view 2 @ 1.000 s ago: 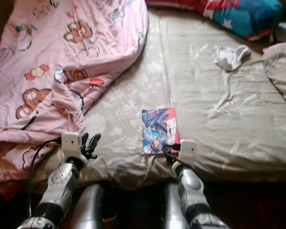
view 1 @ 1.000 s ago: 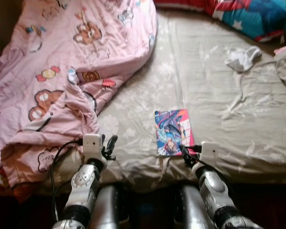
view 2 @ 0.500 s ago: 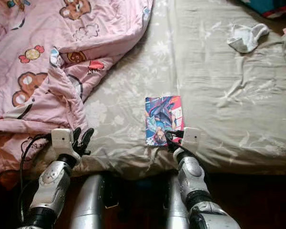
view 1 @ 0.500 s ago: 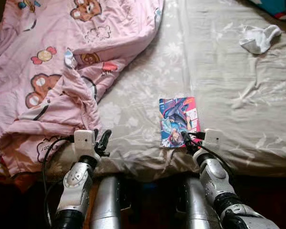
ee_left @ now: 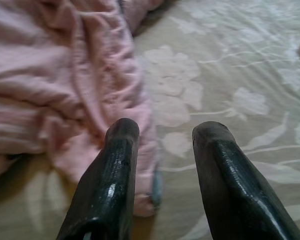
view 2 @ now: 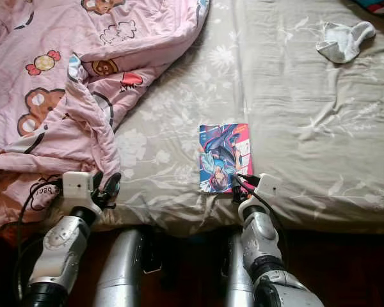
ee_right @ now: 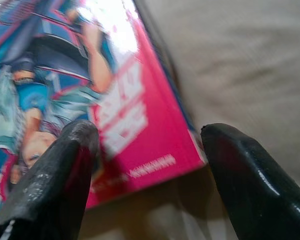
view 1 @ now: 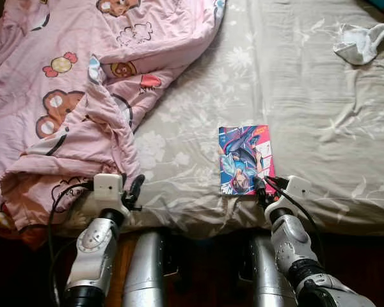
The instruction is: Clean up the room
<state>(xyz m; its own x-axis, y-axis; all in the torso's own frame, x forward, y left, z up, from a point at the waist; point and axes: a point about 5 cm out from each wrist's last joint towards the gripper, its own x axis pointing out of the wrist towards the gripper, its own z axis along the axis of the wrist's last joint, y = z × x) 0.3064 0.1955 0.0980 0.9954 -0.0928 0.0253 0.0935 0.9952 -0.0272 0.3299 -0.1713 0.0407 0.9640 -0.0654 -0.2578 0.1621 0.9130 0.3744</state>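
Note:
A colourful comic book point(view 1: 245, 158) lies flat on the beige floral bedsheet point(view 1: 294, 96), near the bed's front edge. My right gripper point(view 1: 266, 187) is open at the book's near right corner; in the right wrist view the pink cover point(ee_right: 120, 125) lies just beyond the two spread fingers point(ee_right: 60, 170). My left gripper point(view 1: 133, 192) is open at the front edge of the bed, by the hem of a rumpled pink cartoon-print duvet point(view 1: 77, 83). The left wrist view has its fingers point(ee_left: 115, 165) beside the pink fabric point(ee_left: 65, 90).
A crumpled white cloth point(view 1: 361, 43) lies at the far right of the bed. The duvet covers the bed's left half. The mattress edge runs just ahead of both wrists, with dark floor below it.
The camera has tilted and shifted, so the pillows at the top have left view. My right gripper has moved closer to the book's near corner. The left gripper stays by the duvet hem.

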